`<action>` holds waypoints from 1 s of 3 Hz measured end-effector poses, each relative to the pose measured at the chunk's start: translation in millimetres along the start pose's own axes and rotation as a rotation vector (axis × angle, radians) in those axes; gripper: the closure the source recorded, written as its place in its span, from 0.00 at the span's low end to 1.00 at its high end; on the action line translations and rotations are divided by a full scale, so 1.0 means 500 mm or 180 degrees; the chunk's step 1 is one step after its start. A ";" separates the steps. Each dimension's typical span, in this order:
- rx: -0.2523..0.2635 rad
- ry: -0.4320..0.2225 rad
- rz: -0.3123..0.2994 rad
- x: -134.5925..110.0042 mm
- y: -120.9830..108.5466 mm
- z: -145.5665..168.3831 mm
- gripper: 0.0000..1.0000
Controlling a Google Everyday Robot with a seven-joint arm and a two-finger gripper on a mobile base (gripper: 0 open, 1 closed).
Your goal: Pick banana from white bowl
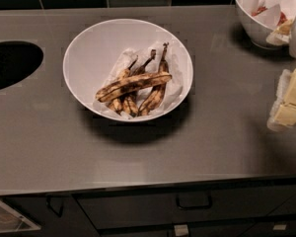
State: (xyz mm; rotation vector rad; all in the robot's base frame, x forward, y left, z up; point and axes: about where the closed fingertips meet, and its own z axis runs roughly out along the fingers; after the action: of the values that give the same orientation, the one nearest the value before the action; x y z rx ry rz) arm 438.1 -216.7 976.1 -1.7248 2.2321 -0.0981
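The white bowl (89, 58) stands on the grey counter, left of centre, lined with crumpled white paper. The banana (133, 85), long, nearly straight and streaked brown-black, lies across the top of several shorter blackened bananas (155, 90) in the bowl's middle. My gripper (292, 100), pale yellow and white, is at the right edge of the view, above the counter and well to the right of the bowl. It holds nothing that I can see.
A deeper white bowl with red food and paper (261, 14) stands at the back right, just behind the gripper. A dark oval opening (10, 63) is cut into the counter at the left. Drawers with handles (192, 204) run below the counter's front edge.
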 end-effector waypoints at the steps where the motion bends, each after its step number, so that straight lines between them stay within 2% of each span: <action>1: 0.0001 0.0000 -0.0002 -0.001 0.000 0.000 0.00; 2: 0.0050 -0.0002 -0.0131 -0.030 -0.009 -0.008 0.00; 3: 0.0088 0.0007 -0.0477 -0.104 -0.017 -0.017 0.00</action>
State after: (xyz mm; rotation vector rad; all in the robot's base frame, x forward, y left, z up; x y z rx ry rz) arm 455.1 -170.7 997.0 -1.8757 2.0906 -0.1644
